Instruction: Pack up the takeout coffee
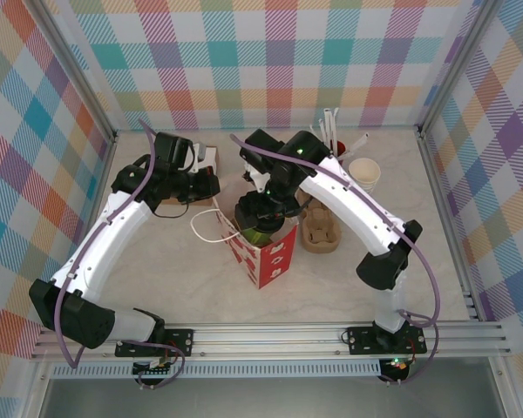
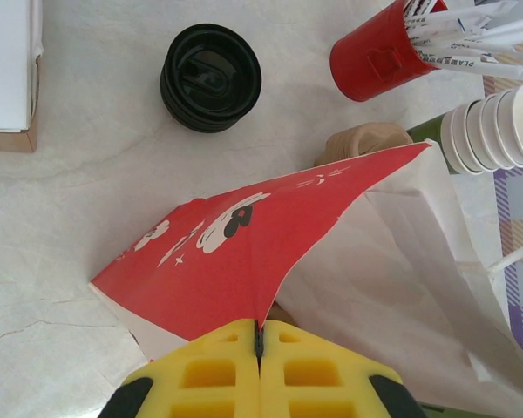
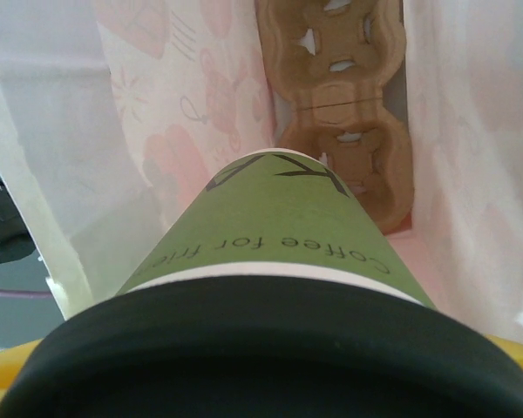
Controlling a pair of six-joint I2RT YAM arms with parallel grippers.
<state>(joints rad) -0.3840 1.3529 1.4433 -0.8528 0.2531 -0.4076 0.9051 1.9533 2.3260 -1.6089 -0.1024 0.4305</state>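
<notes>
Left arm reaches forward from its base and bends inward at the wrist. Left gripper (image 2: 260, 338): yellow fingers pressed together on the upper edge of the red paper bag (image 1: 267, 258), pinching it, with no gap showing between them. Right arm is folded back at the elbow, forearm running up and left, wrist turned straight down over the bag mouth. Right gripper (image 1: 262, 214) clasps the takeout coffee (image 3: 279, 235) at its black lid. The cup hangs upright, its olive-green body between the bag's white inner walls. A brown pulp carrier (image 3: 344, 113) lies below the cup. On the table beyond the bag are a stack of black lids (image 2: 211, 77), a red cup of straws (image 2: 375, 54) and stacked lidless cups (image 2: 495, 127).
</notes>
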